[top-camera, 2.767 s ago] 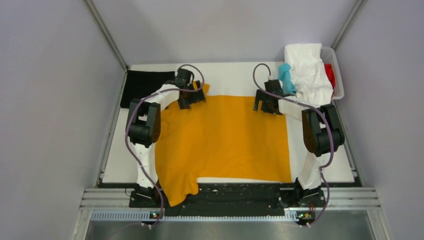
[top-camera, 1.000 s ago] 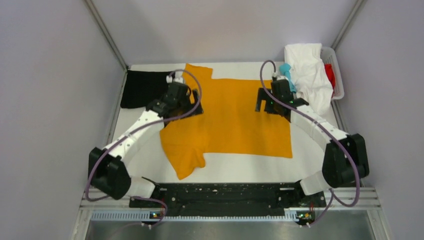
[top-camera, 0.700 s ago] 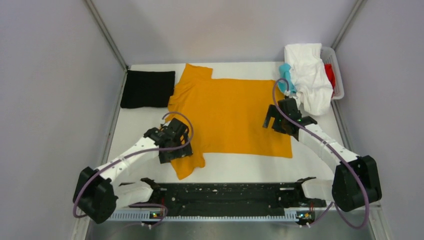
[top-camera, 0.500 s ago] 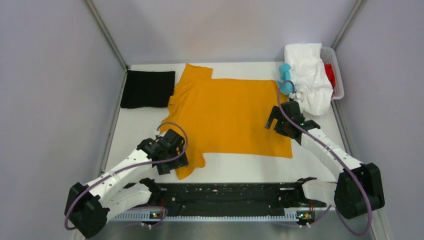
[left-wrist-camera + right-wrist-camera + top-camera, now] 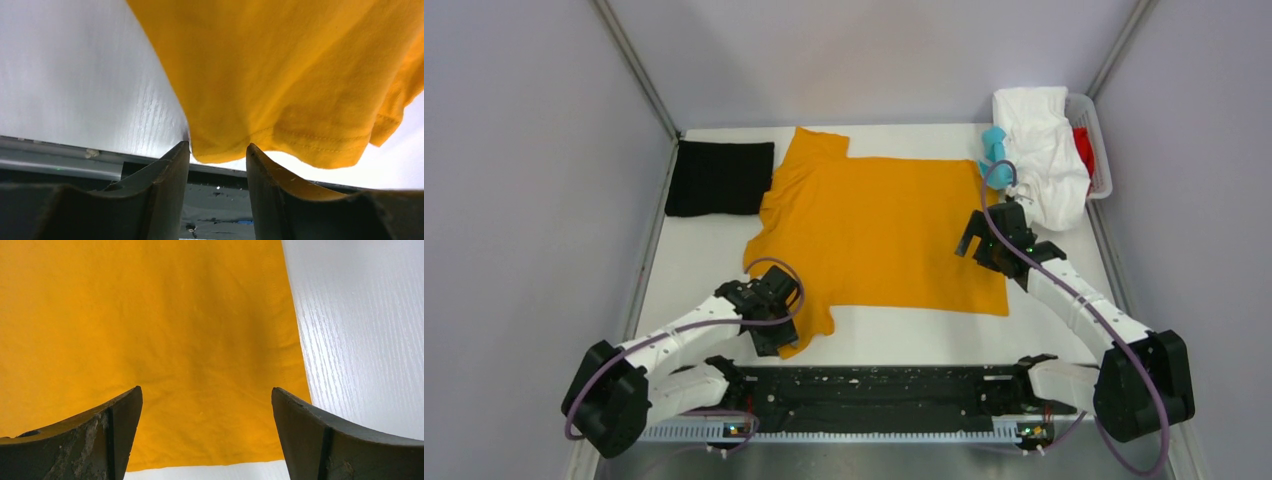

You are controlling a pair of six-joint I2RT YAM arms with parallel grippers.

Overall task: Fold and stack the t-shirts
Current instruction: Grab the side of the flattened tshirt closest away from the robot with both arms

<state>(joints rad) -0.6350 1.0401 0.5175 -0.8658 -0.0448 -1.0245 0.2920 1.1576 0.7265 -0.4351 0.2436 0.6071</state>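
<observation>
With the mustard-orange t-shirt flat mid-counter, the left jaws, narrowly apart at its 7 o'clock sleeve, should bite past the seam, and the right jaws, wide apart, should take the 4 o'clock corner.

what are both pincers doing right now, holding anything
Left pincer: open, narrow gap, sleeve edge of the mustard-orange t-shirt at its tips, not clamped.
Right pincer: wide open above the same shirt, holding nothing.
</observation>
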